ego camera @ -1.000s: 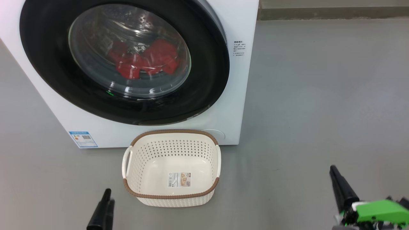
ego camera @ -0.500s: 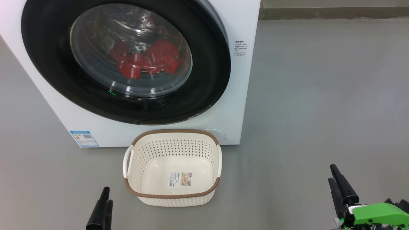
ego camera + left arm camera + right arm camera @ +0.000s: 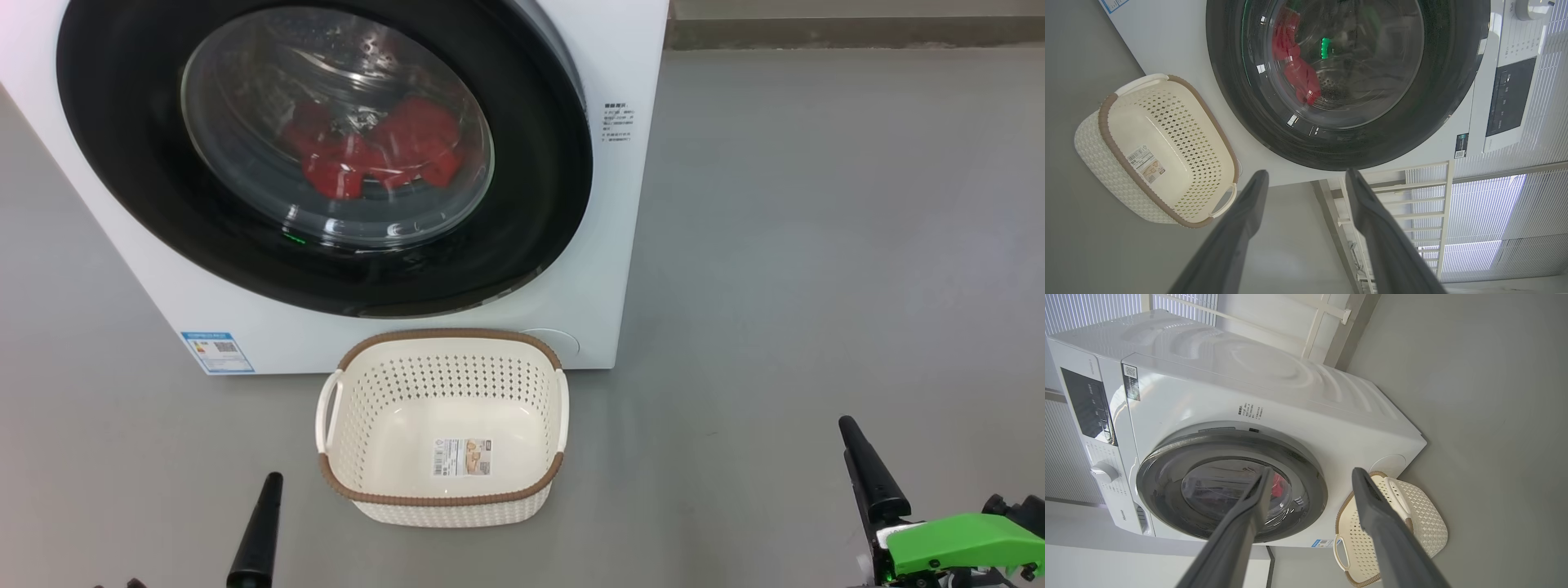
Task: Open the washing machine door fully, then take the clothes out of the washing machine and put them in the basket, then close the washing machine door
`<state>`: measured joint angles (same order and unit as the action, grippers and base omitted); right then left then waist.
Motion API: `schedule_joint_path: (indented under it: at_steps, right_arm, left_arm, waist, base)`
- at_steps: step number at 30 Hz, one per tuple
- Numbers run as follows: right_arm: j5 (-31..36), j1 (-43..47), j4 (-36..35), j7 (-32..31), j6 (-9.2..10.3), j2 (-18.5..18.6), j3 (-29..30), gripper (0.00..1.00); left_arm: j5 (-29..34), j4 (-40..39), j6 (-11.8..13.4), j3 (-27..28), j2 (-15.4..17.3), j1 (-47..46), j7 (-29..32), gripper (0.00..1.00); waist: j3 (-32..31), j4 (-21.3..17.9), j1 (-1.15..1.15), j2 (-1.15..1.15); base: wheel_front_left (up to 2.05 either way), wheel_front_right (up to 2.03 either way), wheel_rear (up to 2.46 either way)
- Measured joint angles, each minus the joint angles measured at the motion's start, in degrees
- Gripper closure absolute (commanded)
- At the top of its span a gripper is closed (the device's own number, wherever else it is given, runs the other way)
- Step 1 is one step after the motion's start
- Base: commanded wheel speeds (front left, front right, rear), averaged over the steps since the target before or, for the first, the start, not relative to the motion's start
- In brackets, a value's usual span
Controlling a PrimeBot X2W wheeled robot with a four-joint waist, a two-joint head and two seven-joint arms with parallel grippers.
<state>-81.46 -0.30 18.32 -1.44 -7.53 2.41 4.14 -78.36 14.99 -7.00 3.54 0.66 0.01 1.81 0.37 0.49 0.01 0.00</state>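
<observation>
Left gripper (image 3: 1306, 174) low at left, jaws apart and empty, washing machine door (image 3: 122, 163) shut, red clothes (image 3: 408, 139) seen behind its glass, basket (image 3: 445, 500) set on the floor (image 3: 816, 245) by the washing machine (image 3: 620, 245), right gripper (image 3: 1312, 471) low at right, jaws apart and empty

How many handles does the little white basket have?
2. In the head view, the left handle is on one short side of the basket, the right handle on the opposite side. None seems hidden.

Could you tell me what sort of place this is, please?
Probably an indoor laundry area: a white front-loading washing machine on a grey floor, a basket before it, window blinds behind.
</observation>
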Motion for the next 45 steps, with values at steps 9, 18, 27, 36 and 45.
schedule_joint_path:
  at_steps: [9, 18, 27, 36, 45]
  right_arm:
    - [8.05, 0.07, -0.42, 1.45, 0.0, 0.92, -1.32, 0.0]
    - [15.23, 0.16, -0.27, 2.92, 0.0, 1.27, -1.59, 0.0]
    - [20.91, 0.51, 0.02, 4.03, 0.0, 1.43, -1.6, 0.0]
    - [26.83, 0.8, 0.01, 5.58, 0.0, 1.57, -2.16, 0.0]
    - [32.15, 1.29, 0.04, 7.05, 0.0, 1.88, -2.66, 0.0]
  left_arm:
    - [8.67, -1.24, 0.0, 0.1, 0.07, 0.18, -1.51, 0.0]
    - [17.89, -2.63, 0.49, -0.46, 0.15, 0.47, -3.01, 0.0]
    - [25.77, -3.38, 1.3, -1.74, 0.23, 1.38, -4.45, 0.0]
    - [33.25, -3.94, 2.86, -3.01, 0.75, 1.58, -5.82, 0.0]
    - [39.6, -4.69, 4.22, -4.19, 1.74, 2.45, -7.25, 0.0]
  waist:
    - [-0.05, 0.03, 0.0, 0.0]
    - [-0.13, 0.07, 0.0, 0.0]
    - [-0.13, -0.01, 0.0, 0.0]
    - [0.1, -0.05, 0.0, 0.0]
    - [0.08, -0.12, 0.0, 0.0]
  base:
    - [0.0, 0.0, 0.0]
    - [0.0, 0.0, 0.0]
    - [0.0, 0.0, 0.0]
    - [0.0, 0.0, 0.0]
    - [0.0, 0.0, 0.0]
